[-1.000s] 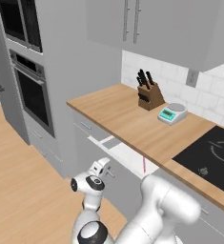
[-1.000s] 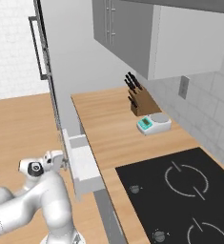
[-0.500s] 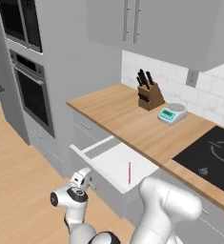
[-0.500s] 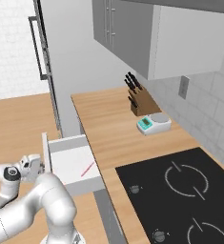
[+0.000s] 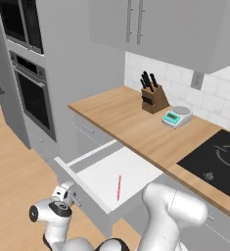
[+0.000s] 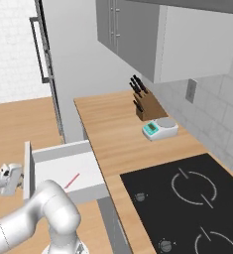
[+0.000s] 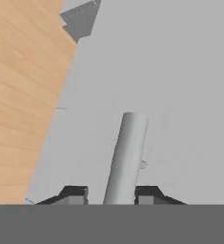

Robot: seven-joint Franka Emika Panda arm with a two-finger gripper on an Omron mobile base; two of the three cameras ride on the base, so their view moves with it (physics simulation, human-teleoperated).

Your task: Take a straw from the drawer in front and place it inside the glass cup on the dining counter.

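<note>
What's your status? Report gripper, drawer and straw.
Gripper astride drawer handle, fingers flanking it. Drawer pulled open. Straw flat on its white floor, nothing lying over it.

My own elbow is covering the drawer's [image 5: 111, 171] near right corner in the right base view. The handle's [image 7: 127, 157] lower end is running off behind my fingertips [image 7: 74, 194] in the hand view. The cooktop [image 6: 197, 198] is getting cut by the frame edge.
</note>
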